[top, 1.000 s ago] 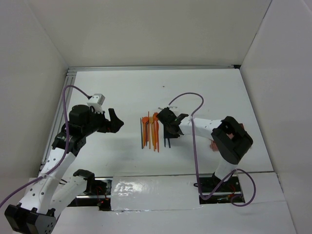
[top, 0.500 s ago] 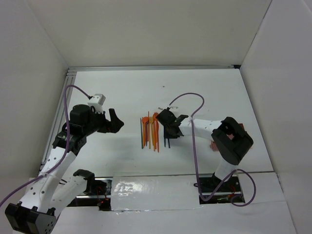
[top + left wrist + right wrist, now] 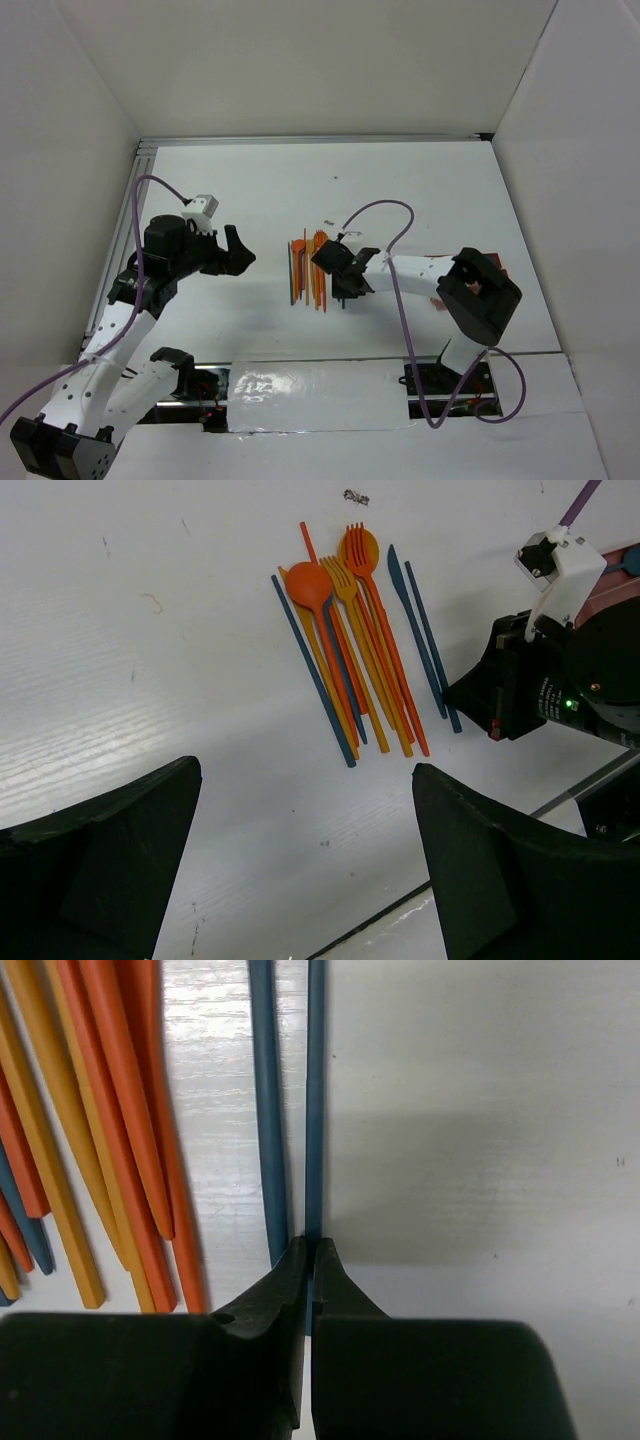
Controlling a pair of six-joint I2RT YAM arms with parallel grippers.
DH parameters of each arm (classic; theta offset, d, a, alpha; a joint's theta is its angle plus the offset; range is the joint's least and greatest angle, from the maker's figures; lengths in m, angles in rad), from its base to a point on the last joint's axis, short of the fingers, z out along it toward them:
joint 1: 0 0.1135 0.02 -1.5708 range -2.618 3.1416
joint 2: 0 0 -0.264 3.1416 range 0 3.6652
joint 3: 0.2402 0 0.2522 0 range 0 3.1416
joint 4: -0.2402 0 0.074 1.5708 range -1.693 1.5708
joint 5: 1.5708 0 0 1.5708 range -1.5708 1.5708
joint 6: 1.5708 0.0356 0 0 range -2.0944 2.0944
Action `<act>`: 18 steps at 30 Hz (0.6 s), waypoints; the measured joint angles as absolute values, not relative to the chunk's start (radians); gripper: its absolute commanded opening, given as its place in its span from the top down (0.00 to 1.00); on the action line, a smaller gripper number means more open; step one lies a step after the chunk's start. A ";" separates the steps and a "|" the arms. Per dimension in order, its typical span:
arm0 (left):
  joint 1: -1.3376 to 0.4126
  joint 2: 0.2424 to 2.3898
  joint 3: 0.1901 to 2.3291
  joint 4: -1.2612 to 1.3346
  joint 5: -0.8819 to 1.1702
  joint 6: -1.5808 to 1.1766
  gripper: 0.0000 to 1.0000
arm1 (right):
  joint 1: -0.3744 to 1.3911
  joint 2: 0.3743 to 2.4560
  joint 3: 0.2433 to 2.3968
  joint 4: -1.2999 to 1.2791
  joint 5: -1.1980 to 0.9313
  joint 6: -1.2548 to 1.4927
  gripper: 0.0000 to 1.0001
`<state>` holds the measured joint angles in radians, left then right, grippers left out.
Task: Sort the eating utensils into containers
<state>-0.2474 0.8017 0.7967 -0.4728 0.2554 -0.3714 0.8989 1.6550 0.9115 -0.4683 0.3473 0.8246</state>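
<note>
The eating utensils (image 3: 310, 268) lie in a tight side-by-side pile at the table's middle, mostly orange spoons and forks (image 3: 350, 630) with a few blue pieces. My right gripper (image 3: 309, 1250) is down at the pile's right edge, shut on the near end of a thin blue stick (image 3: 315, 1100). A blue knife (image 3: 264, 1100) lies just left of that stick. From above, the right gripper (image 3: 341, 288) covers the blue pieces' far parts. My left gripper (image 3: 238, 254) hangs open above bare table left of the pile. The containers (image 3: 437, 303) show only as reddish slivers behind the right arm.
White walls close the table in on three sides. A metal rail (image 3: 310, 139) runs along the far edge. The right arm's purple cable (image 3: 385, 215) arcs over the table behind the pile. A small dark speck (image 3: 356, 496) lies beyond the utensils.
My right gripper has shifted toward the near ends of the blue pieces and shut on the thin blue stick. The left arm has not moved.
</note>
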 measured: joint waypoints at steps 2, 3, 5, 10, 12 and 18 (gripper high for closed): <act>-0.247 0.799 0.797 -0.475 0.255 -0.371 0.00 | 0.889 1.673 0.949 -0.528 0.351 0.854 1.00; -0.247 0.797 0.797 -0.476 0.255 -0.371 0.00 | 0.879 1.679 0.966 -0.566 0.352 0.870 1.00; -0.247 0.789 0.799 -0.479 0.255 -0.371 0.00 | 0.841 1.684 1.005 -0.661 0.352 0.901 1.00; -0.247 0.765 0.799 -0.466 0.256 -0.373 0.00 | 0.604 1.615 1.154 -0.807 0.368 0.999 1.00; -0.247 0.763 0.799 -0.453 0.256 -0.376 0.00 | 0.506 1.544 1.181 -0.811 0.380 1.033 1.00; -0.247 0.770 0.793 -0.407 0.270 -0.409 0.00 | 0.244 1.354 1.177 -0.837 0.406 1.137 1.00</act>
